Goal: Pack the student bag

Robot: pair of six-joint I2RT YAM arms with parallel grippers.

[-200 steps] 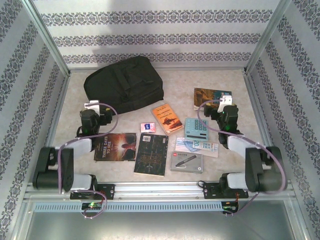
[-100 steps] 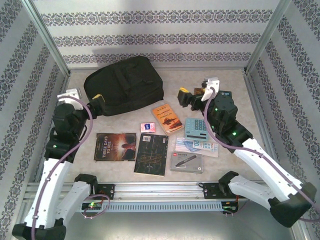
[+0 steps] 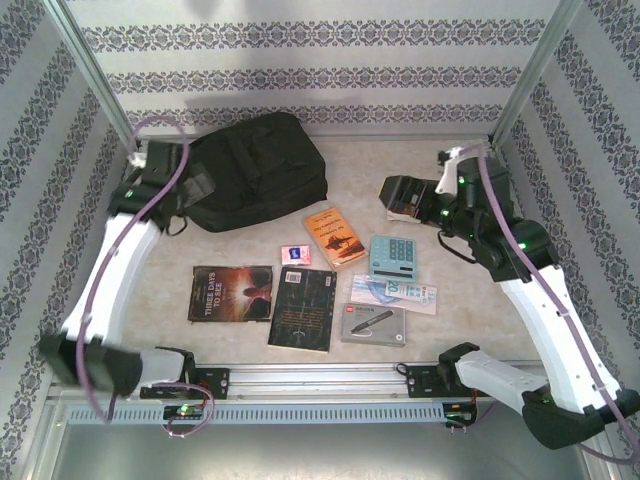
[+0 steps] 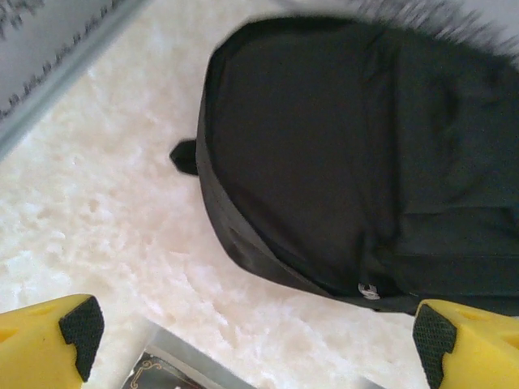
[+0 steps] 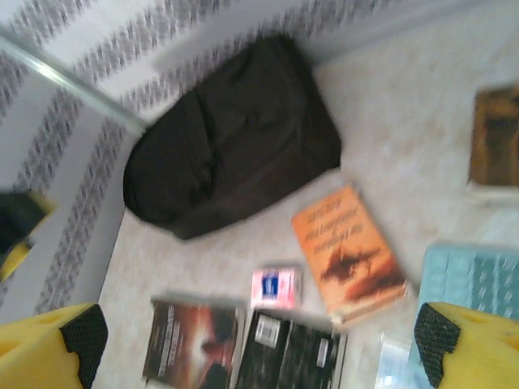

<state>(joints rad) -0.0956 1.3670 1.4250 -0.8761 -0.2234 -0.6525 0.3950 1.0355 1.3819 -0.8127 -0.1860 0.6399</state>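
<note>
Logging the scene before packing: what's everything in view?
student bag: one, black, far left
orange book: one, orange, centre
red-and-black book: one, dark, near left
black book: one, black, near centre
brown book: one, brown, far right
small card: one, pink, centre
calculator: one, pale blue, right of centre
flat packet: one, white-blue, just nearer than calculator
pen box: one, grey, near right
left gripper: one, yellow-fingered, open, by the bag
right gripper: one, yellow-fingered, open, far right

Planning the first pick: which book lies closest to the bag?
The orange-covered book, just off the student bag's near right corner; the red-and-black book and the black book lie farther toward the arm bases.
</note>
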